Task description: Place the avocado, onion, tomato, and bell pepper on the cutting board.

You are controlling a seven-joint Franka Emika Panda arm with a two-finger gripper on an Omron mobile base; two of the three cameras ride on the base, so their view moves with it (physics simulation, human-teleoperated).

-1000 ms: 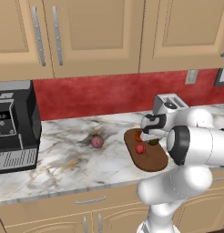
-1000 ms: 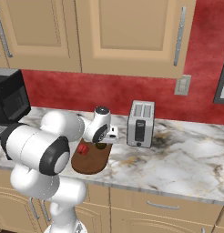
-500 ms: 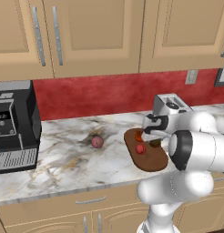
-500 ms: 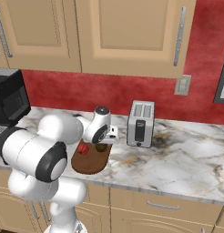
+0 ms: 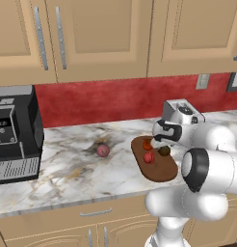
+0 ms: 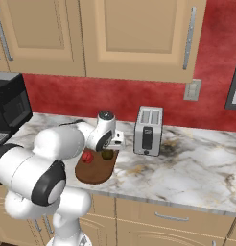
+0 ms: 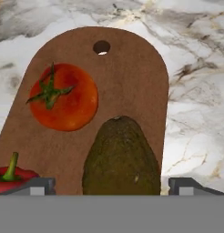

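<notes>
The cutting board (image 7: 132,68) is a dark reddish-brown oval with a hole at one end. On it lie the tomato (image 7: 63,96), the bell pepper (image 7: 11,175) and the dark olive avocado (image 7: 120,159). My gripper (image 7: 114,184) hangs just above the avocado, open, its fingertips (image 7: 41,184) standing wide of the avocado on both sides. In the left base view the gripper (image 5: 164,143) is over the board's (image 5: 161,171) far half, above the avocado (image 5: 164,151). The pinkish onion (image 5: 103,150) lies alone on the counter, left of the board.
A toaster (image 6: 148,130) stands to the right of the board against the red wall. A black coffee machine (image 5: 14,132) occupies the counter's far left. Marble counter (image 6: 187,168) stretches to the right of the board. Cabinets hang overhead.
The hand has edged slightly up over the board's far half. The avocado stays lying on the board, and the onion has not moved.
</notes>
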